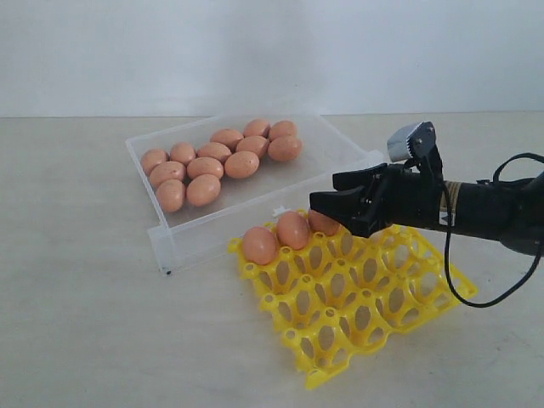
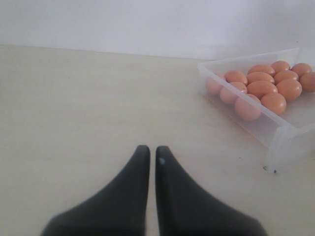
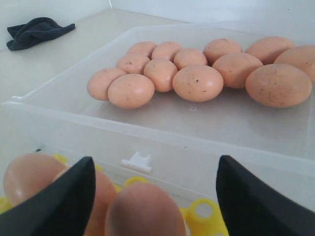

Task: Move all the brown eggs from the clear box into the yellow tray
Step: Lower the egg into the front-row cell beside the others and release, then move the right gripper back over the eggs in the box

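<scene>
Only the right wrist view shows a dark cloth [image 3: 39,30] on the table [image 1: 85,323] beyond the box [image 3: 59,110]. The left gripper [image 2: 152,152] shows only in its own view, fingers nearly touching and gripping nothing. The right gripper [image 1: 325,192] has its jaws spread wide. One egg [image 3: 145,209] sits in the tray [image 1: 408,280] between them, clear of both. Count: three eggs in the tray, all along the edge nearest the box, and about thirteen eggs [image 1: 205,167] in the box.

No legible text, label, brand, number or sign on anything in any view.
</scene>
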